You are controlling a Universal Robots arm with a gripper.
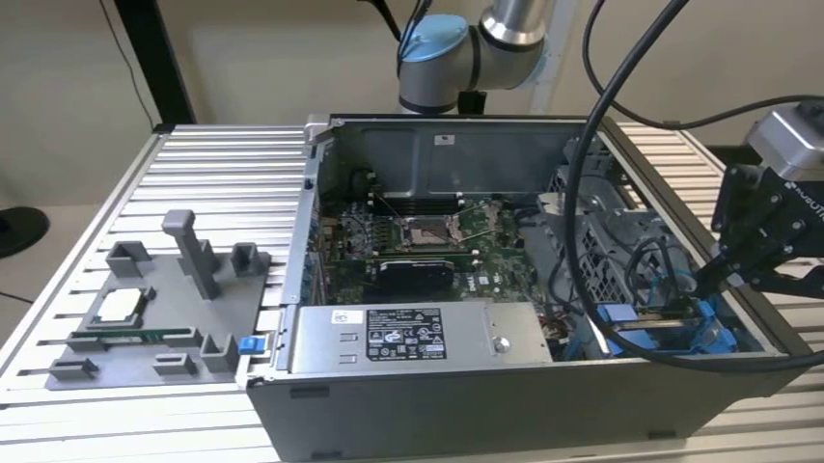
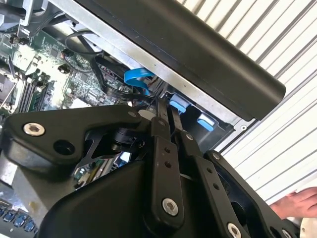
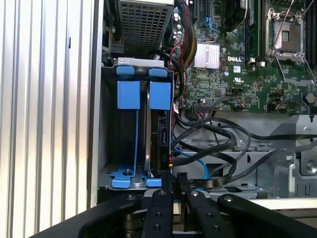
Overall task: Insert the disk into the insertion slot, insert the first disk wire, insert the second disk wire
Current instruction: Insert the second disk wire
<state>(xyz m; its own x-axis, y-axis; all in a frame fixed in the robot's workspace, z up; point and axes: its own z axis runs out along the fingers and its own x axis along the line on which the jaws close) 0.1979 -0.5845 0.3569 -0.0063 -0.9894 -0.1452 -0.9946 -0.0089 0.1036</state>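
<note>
The disk [image 3: 161, 134] stands edge-on in the insertion slot [image 3: 106, 148], its blue carrier frame [image 3: 159, 94] clipped beside a second blue fitting [image 3: 128, 94]. In the exterior view the disk [image 1: 657, 323] lies low in the case's corner, on that view's right. My gripper [image 3: 174, 177] hovers just over the end of the disk nearest it, with its black fingers [image 2: 159, 124] pressed close together and nothing visible between them. From the exterior view, the gripper [image 1: 705, 289] reaches down into that corner. A blue flat wire [image 3: 198, 163] and black wires [image 3: 218, 134] loop loose beside the slot.
The open computer case [image 1: 515, 405] sits on a slatted aluminium table [image 1: 219, 174]. Inside it are a silver power-supply box [image 1: 399, 333], the motherboard [image 1: 425, 241] and a perforated cage [image 3: 146, 20]. A grey parts fixture [image 1: 154, 318] lies on the exterior view's left. A hand [image 2: 297, 203] rests outside the case.
</note>
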